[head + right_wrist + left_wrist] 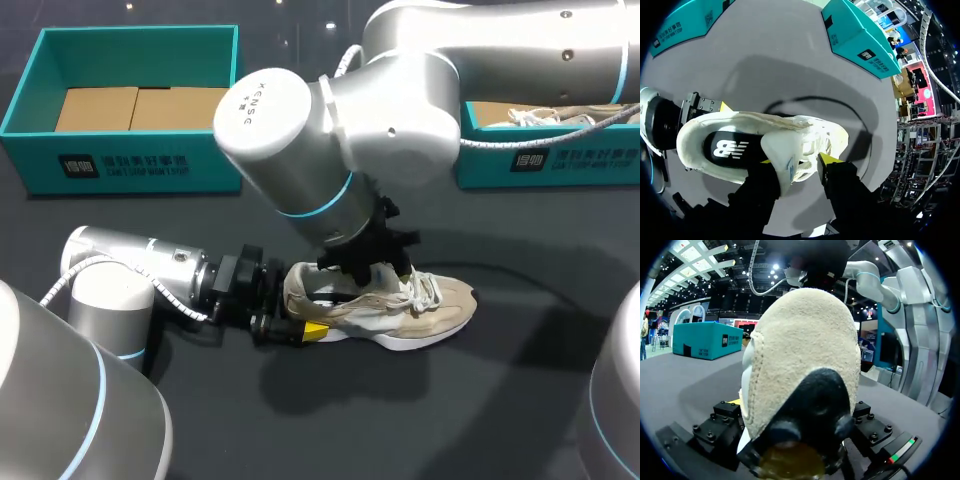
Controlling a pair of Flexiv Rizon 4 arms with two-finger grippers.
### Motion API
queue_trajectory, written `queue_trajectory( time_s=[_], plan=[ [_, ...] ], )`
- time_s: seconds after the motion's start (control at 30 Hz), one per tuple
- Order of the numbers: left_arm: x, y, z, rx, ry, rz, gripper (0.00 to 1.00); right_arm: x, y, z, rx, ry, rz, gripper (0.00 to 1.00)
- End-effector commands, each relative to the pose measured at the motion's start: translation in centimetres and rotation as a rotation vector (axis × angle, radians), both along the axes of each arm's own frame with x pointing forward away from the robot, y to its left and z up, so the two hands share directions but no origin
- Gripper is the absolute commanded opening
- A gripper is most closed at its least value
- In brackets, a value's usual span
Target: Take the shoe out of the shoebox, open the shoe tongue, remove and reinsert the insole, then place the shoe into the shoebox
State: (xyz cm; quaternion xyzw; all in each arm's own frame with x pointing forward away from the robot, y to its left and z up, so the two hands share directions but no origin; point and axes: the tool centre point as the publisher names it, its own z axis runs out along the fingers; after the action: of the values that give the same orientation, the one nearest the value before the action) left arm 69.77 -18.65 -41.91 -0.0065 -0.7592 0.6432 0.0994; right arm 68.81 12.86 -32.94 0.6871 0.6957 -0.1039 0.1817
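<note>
the fingers (314, 333) of the left gripper (288, 322) are closed on the heel of the shoe (425, 312), with one yellow tip on its near side and the other on its far side, set as wide apart as the heel. the fingers (829, 160) of the right gripper (796, 161) stand moderately apart and clamp the tongue (784, 156): one tip is inside the shoe opening behind the tongue, the other bears on the laced front. the black insole (732, 148) lies in the shoe and shows through the opening. the shoe stands on its sole near the middle of the table (520, 400), heel left and toe right, outside both boxes. the left box (120, 165) sits at the far left and holds brown cardboard (130, 108). the right box (550, 165) sits at the far right, with pale laces (540, 118) showing inside.
</note>
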Motion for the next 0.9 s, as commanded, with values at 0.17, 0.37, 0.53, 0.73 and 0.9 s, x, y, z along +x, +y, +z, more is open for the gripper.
queue_trajectory(
  time_s=[0.17,0.37,0.53,0.73,0.9],
  plan=[
    [-0.1,0.2,-0.2,-0.001,0.0,0.002,0.0,-0.2,-0.9,0.6,0.12,-0.123,-0.342,0.0],
    [-0.1,0.2,-0.2,-0.001,0.0,0.002,0.0,0.1,-2.2,0.7,0.249,-0.069,-0.259,0.0],
    [-0.1,0.2,-0.2,-0.001,0.0,0.002,0.0,0.1,-2.2,0.7,0.249,-0.069,-0.259,0.0],
    [-0.1,0.2,-0.2,-0.001,0.0,0.002,0.0,0.1,-2.2,0.7,0.249,-0.069,-0.259,0.0],
    [-0.1,0.2,-0.2,-0.001,0.0,0.002,0.0,0.1,-2.2,0.7,0.249,-0.069,-0.259,0.0]
  ],
)
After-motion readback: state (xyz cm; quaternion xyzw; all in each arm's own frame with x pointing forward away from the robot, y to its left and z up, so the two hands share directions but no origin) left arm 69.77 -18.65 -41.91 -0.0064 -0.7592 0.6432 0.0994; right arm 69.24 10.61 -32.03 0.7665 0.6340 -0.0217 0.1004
